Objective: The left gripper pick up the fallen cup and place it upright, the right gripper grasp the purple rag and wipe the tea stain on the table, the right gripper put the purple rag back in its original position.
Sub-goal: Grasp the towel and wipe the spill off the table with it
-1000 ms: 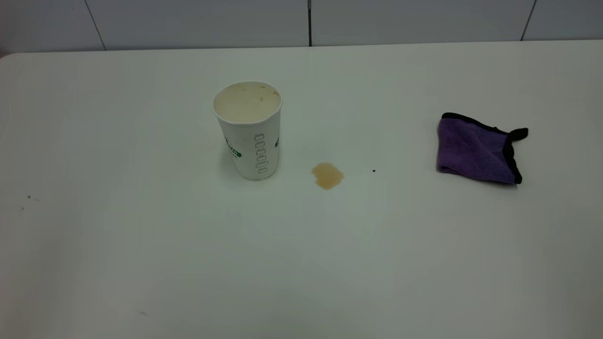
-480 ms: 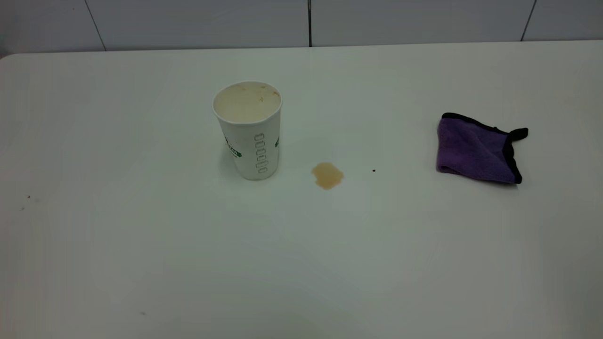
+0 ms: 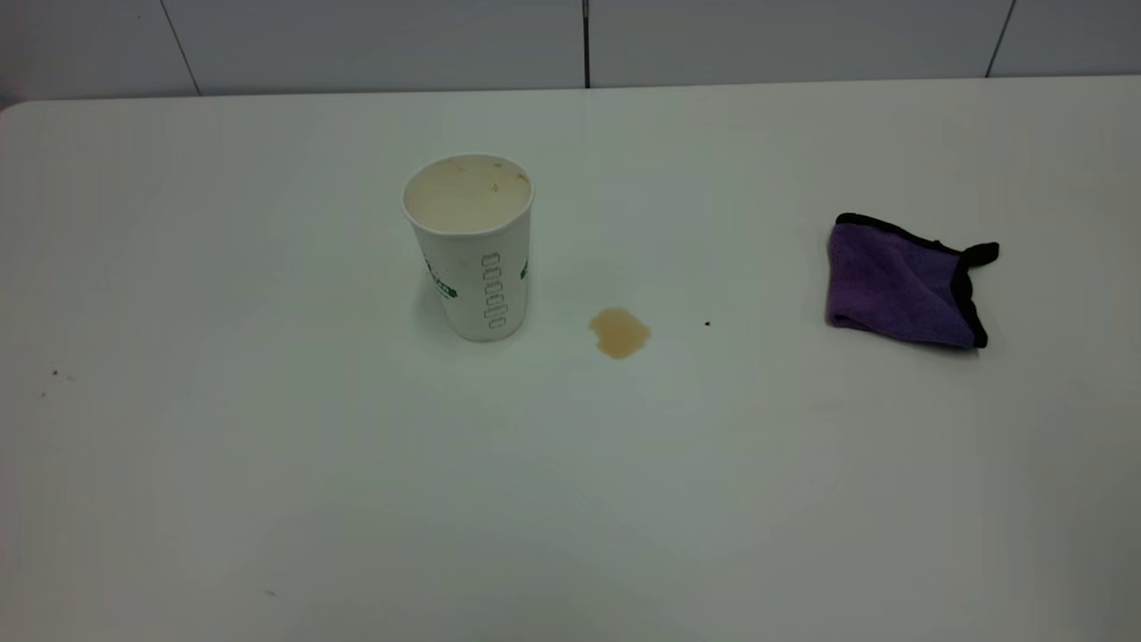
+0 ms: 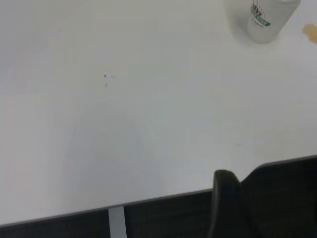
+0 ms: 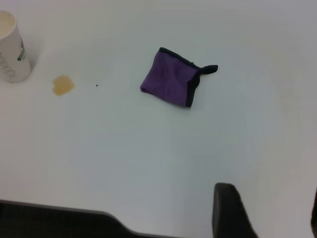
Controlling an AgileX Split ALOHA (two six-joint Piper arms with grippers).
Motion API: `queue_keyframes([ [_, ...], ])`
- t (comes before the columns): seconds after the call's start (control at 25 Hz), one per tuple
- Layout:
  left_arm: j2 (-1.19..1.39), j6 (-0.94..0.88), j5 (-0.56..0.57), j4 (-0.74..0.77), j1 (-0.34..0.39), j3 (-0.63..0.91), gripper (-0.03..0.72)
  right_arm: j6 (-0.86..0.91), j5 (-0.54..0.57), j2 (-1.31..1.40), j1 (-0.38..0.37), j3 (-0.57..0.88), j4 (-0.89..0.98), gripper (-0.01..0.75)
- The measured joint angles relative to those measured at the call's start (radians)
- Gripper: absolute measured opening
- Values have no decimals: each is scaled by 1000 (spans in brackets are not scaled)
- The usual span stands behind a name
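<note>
The white paper cup (image 3: 470, 245) with green print stands upright on the white table (image 3: 267, 446), left of centre. A small brown tea stain (image 3: 619, 333) lies just to its right. The purple rag (image 3: 900, 283) with black edging lies folded at the right. Neither gripper shows in the exterior view. The left wrist view shows my left gripper (image 4: 233, 203) back over the table's near edge, far from the cup (image 4: 262, 20). The right wrist view shows my right gripper (image 5: 270, 218) open and empty, well short of the rag (image 5: 171, 82); the stain (image 5: 63, 85) and cup (image 5: 12, 49) lie beyond.
A tiny dark speck (image 3: 708, 324) sits between the stain and the rag. A few faint specks (image 3: 55, 374) mark the table's left side. A tiled wall (image 3: 579, 40) runs behind the table's far edge.
</note>
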Motion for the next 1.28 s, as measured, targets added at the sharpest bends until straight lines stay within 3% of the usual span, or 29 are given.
queue_keyframes([
  [0.88, -1, 0, 0, 0, 0, 0, 448, -28, -19, 45, 0, -8, 81, 432],
  [1.16, -1, 0, 0, 0, 0, 0, 448, -203, -179, 344, 0, -17, 227, 562],
  [1.28, -1, 0, 0, 0, 0, 0, 448, -291, -264, 514, 0, -17, 298, 582],
])
